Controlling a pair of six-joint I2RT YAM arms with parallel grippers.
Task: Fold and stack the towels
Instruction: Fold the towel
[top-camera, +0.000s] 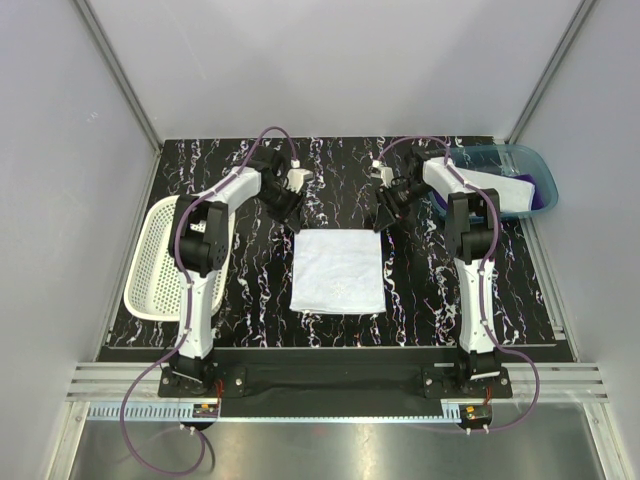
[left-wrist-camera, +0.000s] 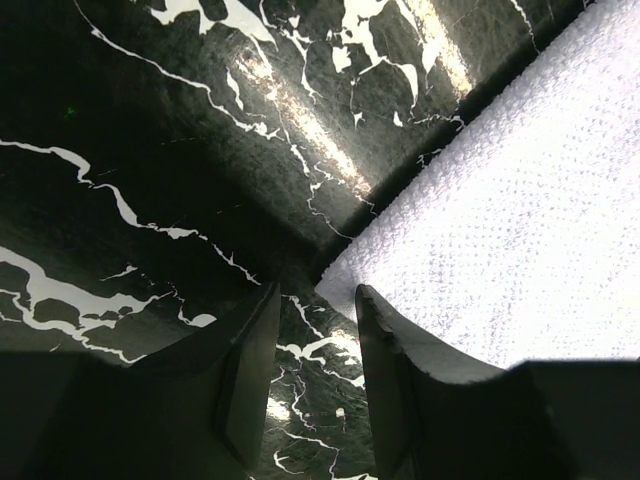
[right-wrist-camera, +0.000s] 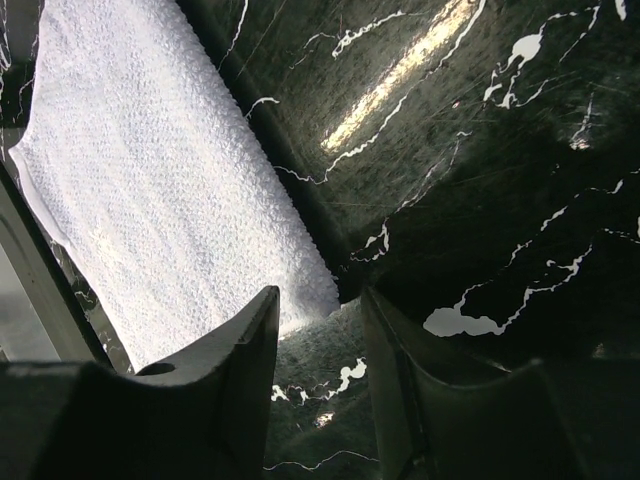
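**Overhead view.** The pale towel (top-camera: 338, 272) lies spread flat as a near square in the middle of the black marbled table (top-camera: 250, 290), between your two arms. All four edges rest on the tabletop. Bare surface borders each edge, with the most room on the right side and a narrower strip along the near edge before the arm bases.

**Grippers.** Your left gripper (top-camera: 290, 213) is down at the towel's far-left corner, and your right gripper (top-camera: 384, 217) at its far-right corner.

**Left wrist view.** The fingers (left-wrist-camera: 400, 340) stand apart with a clear gap and clamp nothing. The corner's tip lies just ahead of the gap, and the towel-side finger overlaps the cloth's edge.

**Right wrist view.** The fingers (right-wrist-camera: 240, 350) are likewise apart and hold nothing. The corner sits at the mouth of the gap. You cannot tell whether either gripper's tips touch the table.

**Surroundings.**
- A white perforated basket (top-camera: 150, 265) stands at the table's left edge, just beside your left arm.
- A teal bin (top-camera: 530, 160) sits at the far-right corner, close behind your right arm. It holds a purple towel (top-camera: 545, 195) and a light towel (top-camera: 505, 185).
- Grey walls (top-camera: 320, 70) close the table on the left, far and right sides.
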